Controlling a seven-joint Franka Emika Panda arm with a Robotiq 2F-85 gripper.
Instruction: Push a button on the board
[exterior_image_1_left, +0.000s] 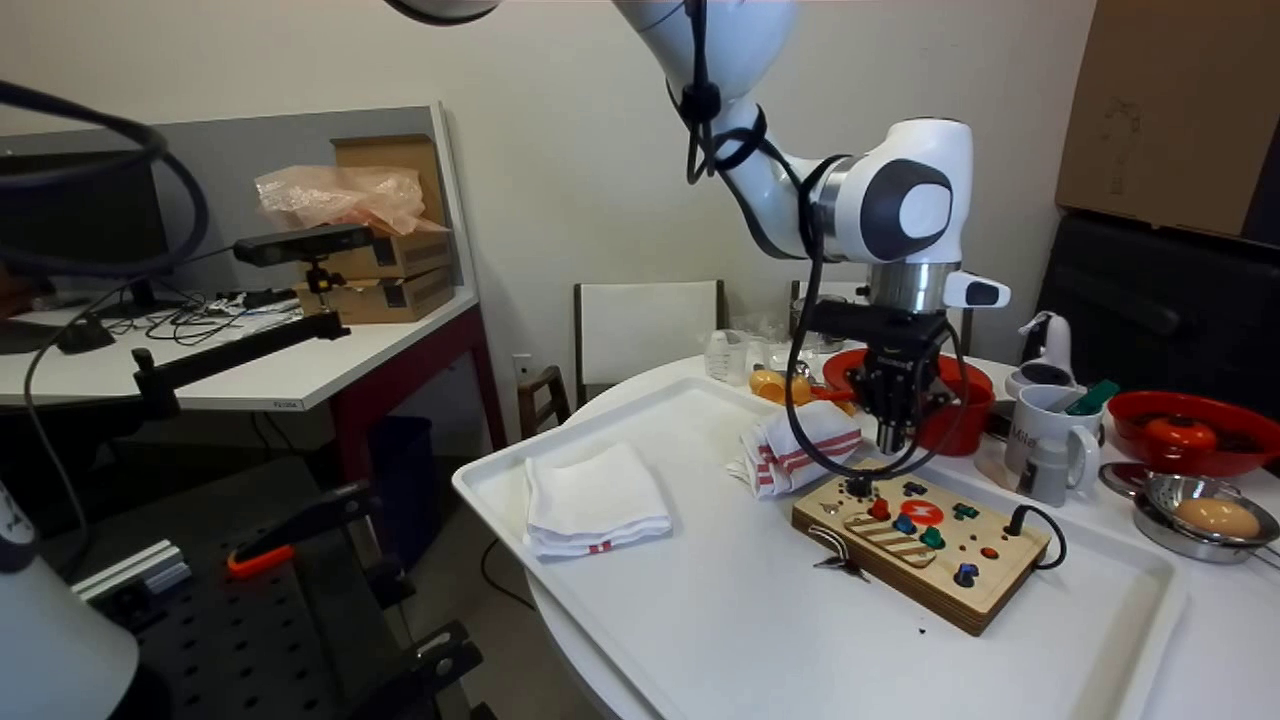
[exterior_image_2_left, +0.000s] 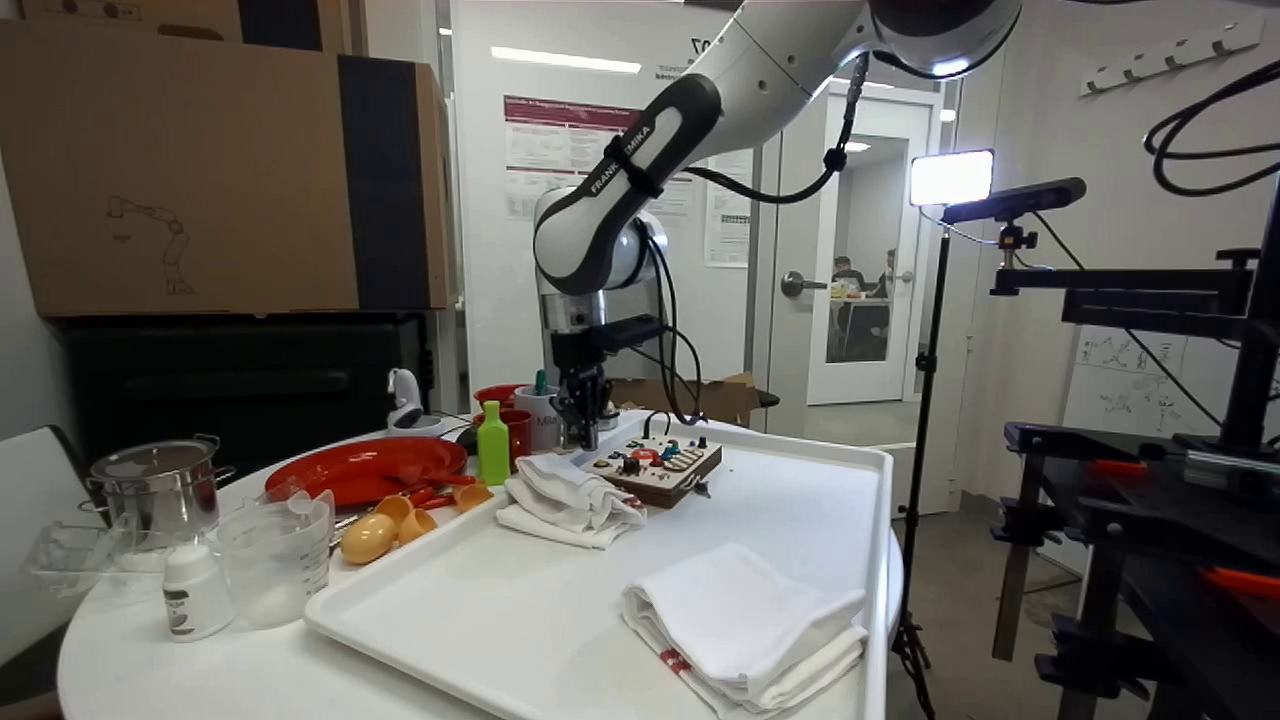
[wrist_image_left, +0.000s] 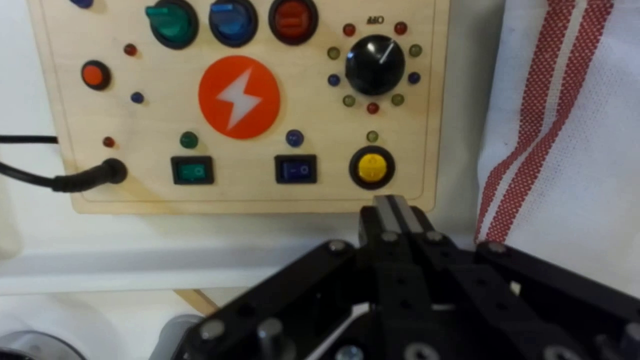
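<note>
Your fingers (wrist_image_left: 386, 215) are closed together, empty, pointing down near the yellow button (wrist_image_left: 372, 167) without touching it, presumably to push as one blunt tip. The board (wrist_image_left: 240, 155) lies face up on the white tray (exterior_image_1_left: 720, 600), probably so you can press straight from above.
</note>
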